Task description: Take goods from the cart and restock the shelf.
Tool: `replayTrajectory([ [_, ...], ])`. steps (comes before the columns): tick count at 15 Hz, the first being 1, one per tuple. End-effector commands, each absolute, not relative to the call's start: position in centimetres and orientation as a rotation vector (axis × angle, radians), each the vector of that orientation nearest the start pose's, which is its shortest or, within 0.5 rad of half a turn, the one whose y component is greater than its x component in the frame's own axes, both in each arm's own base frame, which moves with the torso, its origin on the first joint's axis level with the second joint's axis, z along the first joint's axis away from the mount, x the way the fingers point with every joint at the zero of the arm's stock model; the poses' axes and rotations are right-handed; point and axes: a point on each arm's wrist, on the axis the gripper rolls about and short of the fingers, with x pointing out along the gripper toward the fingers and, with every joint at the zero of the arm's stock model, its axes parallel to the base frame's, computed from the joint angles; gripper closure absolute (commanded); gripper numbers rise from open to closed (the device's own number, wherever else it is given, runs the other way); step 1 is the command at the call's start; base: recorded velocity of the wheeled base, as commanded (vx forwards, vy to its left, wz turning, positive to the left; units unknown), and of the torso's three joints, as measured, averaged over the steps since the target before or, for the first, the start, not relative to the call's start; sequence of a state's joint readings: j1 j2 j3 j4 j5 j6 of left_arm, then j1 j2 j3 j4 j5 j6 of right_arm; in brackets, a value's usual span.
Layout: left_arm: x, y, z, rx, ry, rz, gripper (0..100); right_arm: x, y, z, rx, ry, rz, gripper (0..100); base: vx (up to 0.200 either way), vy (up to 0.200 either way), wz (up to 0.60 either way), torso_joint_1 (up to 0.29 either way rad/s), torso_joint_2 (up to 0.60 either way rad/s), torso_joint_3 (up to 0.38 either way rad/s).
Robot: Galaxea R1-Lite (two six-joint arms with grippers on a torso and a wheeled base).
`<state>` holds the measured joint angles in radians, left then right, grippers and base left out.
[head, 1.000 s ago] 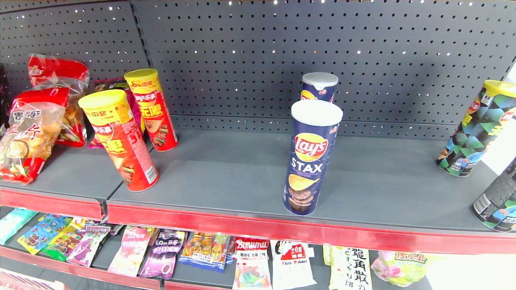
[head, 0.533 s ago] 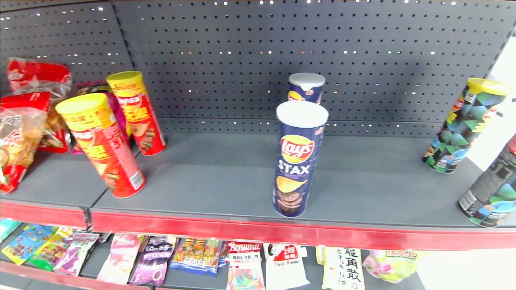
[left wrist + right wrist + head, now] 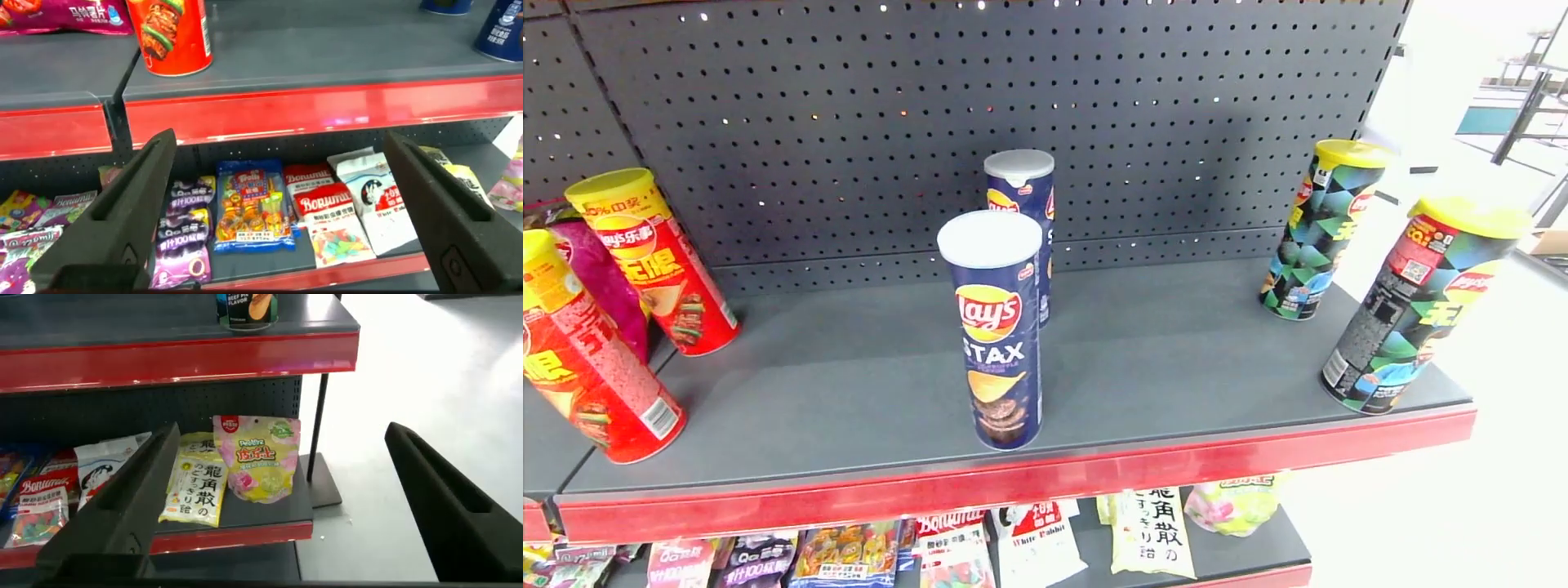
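Two dark blue chip cans stand upright mid-shelf, one at the front and one behind it near the pegboard. The grey shelf has a red front lip. My left gripper is open and holds nothing; it faces the lower shelf's candy bags, below a red can. My right gripper is open too, with nothing in it. It faces the lower shelf's right end, where a pink and yellow candy bag lies.
Red chip cans lean at the shelf's left. Two black-and-green patterned cans stand at its right end. Bare shelf lies either side of the blue cans. Beyond the shelf's right end is bright open floor.
The head view has swung to the right, so the whole shelf has slid left in the picture. None of the cans has moved.
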<state>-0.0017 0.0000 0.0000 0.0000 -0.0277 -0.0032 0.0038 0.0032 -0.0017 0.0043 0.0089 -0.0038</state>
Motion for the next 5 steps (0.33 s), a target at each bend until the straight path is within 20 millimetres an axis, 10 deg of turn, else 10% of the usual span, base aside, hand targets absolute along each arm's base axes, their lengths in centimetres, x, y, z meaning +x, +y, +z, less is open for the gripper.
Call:
replayTrajectory([
  [1,-2.28,-0.06,7.55,-0.003,0.0,-0.029,0,-2.26,0.01,7.55,-0.005,0.008,0.014,0,0.0,0.0,0.0,0.0,0.0,0.0],
  [5,-2.28,-0.06,7.55,-0.003,0.0,-0.029,0,-2.26,0.01,7.55,-0.006,0.008,0.014,0,0.0,0.0,0.0,0.0,0.0,0.0],
])
